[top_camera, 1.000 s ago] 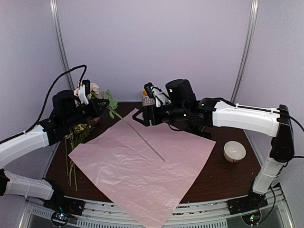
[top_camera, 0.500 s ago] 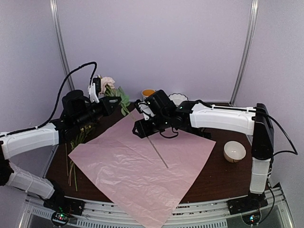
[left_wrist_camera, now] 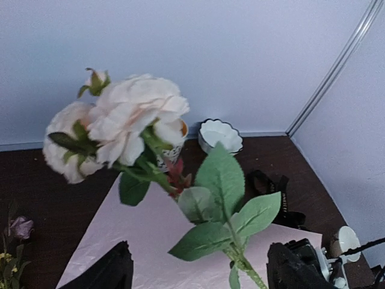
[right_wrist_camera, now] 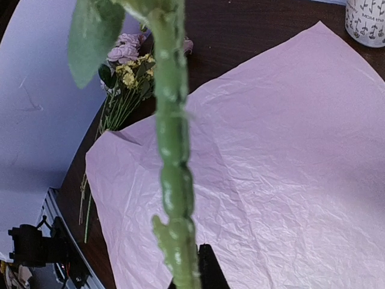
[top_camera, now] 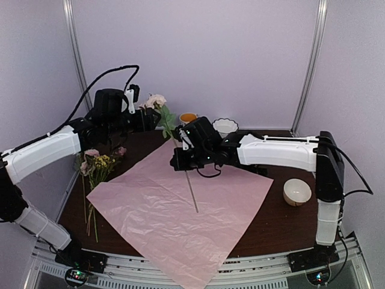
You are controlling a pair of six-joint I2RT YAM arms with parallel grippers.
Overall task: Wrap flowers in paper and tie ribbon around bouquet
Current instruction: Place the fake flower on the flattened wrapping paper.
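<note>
The right gripper (top_camera: pixel 179 158), centre frame: I saw it pinching the rose (top_camera: pixel 157 101) by its stem, tilted above the paper (top_camera: pixel 180 223). The left gripper (top_camera: pixel 154 118) stood spread near the bloom. The other flowers (top_camera: pixel 96 165) lay at left.

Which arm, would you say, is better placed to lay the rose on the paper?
Right. The right tool grips the rose stem above the paper; the left tool stands open, holding nothing.

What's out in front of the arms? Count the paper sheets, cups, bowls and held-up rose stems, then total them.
Paper sheets: 1
Cups: 1
Bowls: 2
Rose stems, held up: 1
Total: 5
</note>
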